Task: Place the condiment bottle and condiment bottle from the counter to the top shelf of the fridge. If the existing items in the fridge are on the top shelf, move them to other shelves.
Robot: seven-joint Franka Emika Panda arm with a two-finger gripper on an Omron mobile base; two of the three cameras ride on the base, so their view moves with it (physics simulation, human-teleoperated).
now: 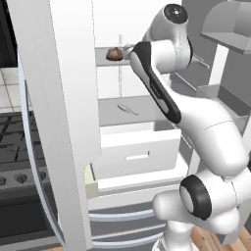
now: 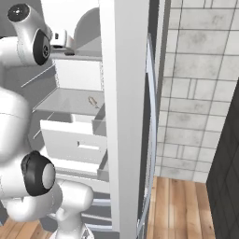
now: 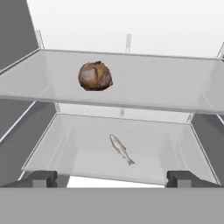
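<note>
Both condiment bottles are out of view. My gripper (image 3: 113,179) is open and empty, held in front of the open fridge at the height of the upper shelf (image 3: 166,87). On that shelf, left of centre and a little ahead of the fingertips (image 3: 43,178), rests a round brown food item (image 3: 95,76) (image 1: 114,54). One shelf lower (image 3: 65,144) lies a small silver fish (image 3: 121,149) (image 1: 127,109) (image 2: 93,101). In the right base view the hand (image 2: 60,38) reaches into the fridge at upper left.
The fridge door (image 1: 54,122) stands open on the left and another white door edge (image 2: 126,116) on the right, hemming in the arm. A white drawer (image 1: 142,152) sticks out below the shelves. A stove (image 1: 19,162) sits at far left, a tiled wall (image 2: 196,93) at right.
</note>
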